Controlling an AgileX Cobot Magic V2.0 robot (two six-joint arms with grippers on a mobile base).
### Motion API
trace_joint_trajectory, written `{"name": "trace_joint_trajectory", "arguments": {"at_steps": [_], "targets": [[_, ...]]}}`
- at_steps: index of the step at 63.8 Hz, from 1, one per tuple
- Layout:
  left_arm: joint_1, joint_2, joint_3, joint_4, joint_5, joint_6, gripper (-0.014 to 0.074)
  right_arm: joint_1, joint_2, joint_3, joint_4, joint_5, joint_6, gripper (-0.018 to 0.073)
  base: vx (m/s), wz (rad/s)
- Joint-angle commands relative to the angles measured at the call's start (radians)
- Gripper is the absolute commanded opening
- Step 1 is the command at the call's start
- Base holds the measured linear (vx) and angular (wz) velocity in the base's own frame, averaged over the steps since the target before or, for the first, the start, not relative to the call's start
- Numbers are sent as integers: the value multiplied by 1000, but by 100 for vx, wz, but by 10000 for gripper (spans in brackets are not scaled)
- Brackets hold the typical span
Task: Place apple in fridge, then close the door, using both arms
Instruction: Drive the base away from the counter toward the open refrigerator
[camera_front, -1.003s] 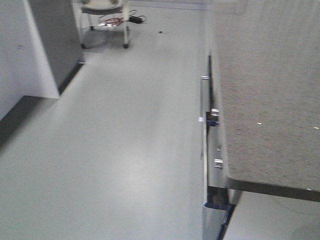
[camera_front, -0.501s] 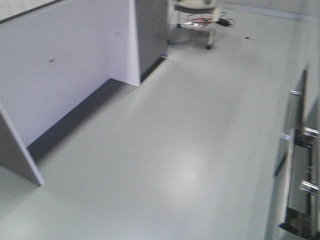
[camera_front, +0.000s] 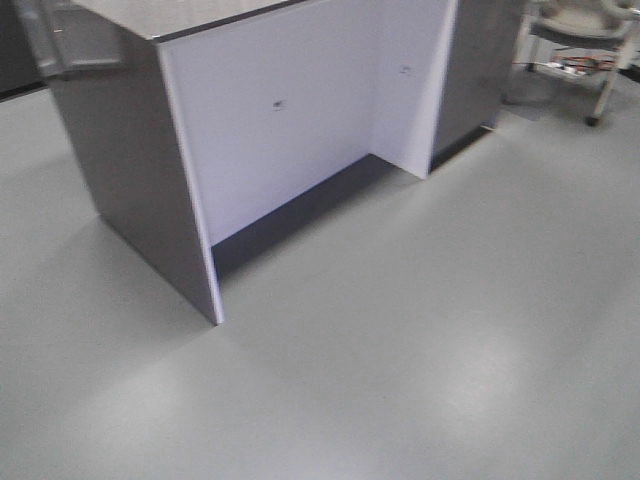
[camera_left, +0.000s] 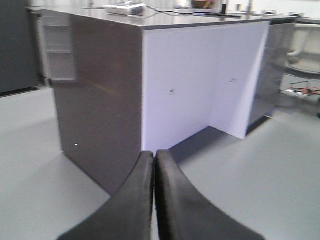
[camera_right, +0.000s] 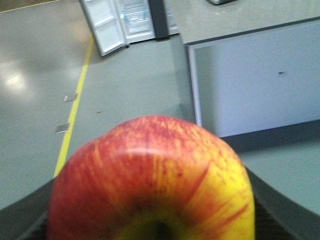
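Right wrist view, apple (camera_right: 150, 175) between jaws

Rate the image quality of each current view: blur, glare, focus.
Front-facing: soft overall blur on the counter, pale glare patches on the floor. Left wrist: shut left gripper blurry up close. Right wrist: apple fills the foreground, slightly soft; fridge behind hazy.

- The floor (camera_front: 400, 380) is smooth and pale grey, with soft shiny spots.
- A big counter (camera_front: 290, 110) stands on it at 11 o'clock in the front view. It has white and dark grey sides.
- A chair (camera_front: 580, 30) stands at 2 o'clock.
- In the right wrist view, a yellow line (camera_right: 75, 120) runs along the floor at 9 o'clock. The fridge (camera_right: 132, 17) stands at 12 o'clock.
- In the left wrist view, a flat silver thing (camera_left: 125, 7) lies on the counter top at 12 o'clock.
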Motion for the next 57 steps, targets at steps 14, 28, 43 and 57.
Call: {"name": "trace_joint_trajectory", "arguments": {"at_steps": [14,28,43,57], "targets": [[-5,-14,21,-5,-77,-4,-6,-1,-26,-19,54,-5,-5,-6,-2,54],[-5,-14,21,-5,-77,-4,-6,-1,-26,-19,54,-5,-5,-6,-1,54],[-5,-14,21,-5,-77,-4,-6,-1,-26,-19,54,-5,-5,-6,0,53],[-5,-14,21,-5,-77,-4,-6,-1,-26,-19,54,-5,-5,-6,2,49]]}}
